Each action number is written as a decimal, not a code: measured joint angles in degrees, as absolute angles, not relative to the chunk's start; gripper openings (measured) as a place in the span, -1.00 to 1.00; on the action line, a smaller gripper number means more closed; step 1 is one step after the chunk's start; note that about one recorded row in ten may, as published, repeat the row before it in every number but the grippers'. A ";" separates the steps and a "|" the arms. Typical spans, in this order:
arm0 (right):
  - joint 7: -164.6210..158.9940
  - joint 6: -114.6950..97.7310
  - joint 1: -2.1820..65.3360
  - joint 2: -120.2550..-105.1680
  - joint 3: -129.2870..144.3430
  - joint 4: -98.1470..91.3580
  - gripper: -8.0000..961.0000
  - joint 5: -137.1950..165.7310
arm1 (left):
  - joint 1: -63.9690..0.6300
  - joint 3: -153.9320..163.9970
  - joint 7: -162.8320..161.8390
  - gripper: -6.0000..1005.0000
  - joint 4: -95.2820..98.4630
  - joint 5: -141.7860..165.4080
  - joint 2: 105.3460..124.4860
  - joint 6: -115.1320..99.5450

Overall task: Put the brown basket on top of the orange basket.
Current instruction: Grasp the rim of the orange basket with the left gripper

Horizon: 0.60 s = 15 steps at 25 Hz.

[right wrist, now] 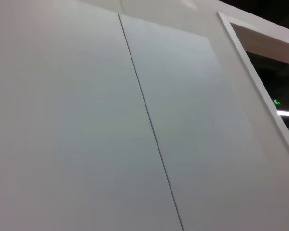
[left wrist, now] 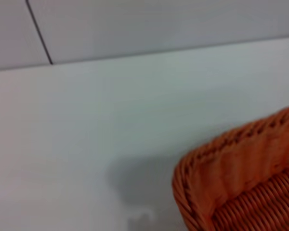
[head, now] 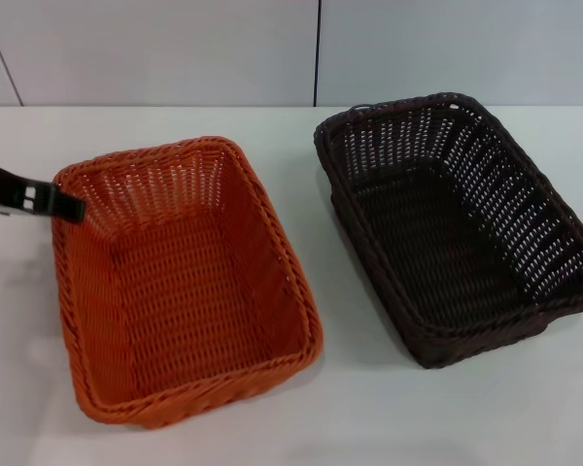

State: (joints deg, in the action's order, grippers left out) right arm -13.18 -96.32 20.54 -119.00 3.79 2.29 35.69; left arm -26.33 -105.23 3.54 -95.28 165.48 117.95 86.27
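Table, white and broad, carries the whole job, backed by a pale panelled wall; on it the two trays sit side by side and apart, a strip of bare surface between them, so nothing is stacked yet; the orange basket lies on the robot's left, open side up and turned a little askew, which suits it as the base that will receive the other; the brown basket lies on the robot's right, a little farther back, also upright and untouched, with nothing near its rim; the left gripper reaches in from the left edge and sits right at the far left corner of the orange basket's braided rim, perhaps to steady or square the base, though I cannot tell whether its fingers are apart or together, nor whether they actually hold the weave; the right arm is nowhere over the table, its wrist camera facing only the wall, so I judge it parked.
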 joint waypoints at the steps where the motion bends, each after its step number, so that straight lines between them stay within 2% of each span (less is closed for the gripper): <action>1: -13.18 -96.29 20.56 -119.00 3.79 2.25 0.64 35.69 | -26.32 -104.79 3.21 0.65 -95.03 165.47 117.95 86.29; 15: -13.12 -95.79 20.33 -119.00 3.77 2.11 0.64 35.68 | -28.60 -103.69 1.68 0.62 -85.48 165.50 118.04 84.05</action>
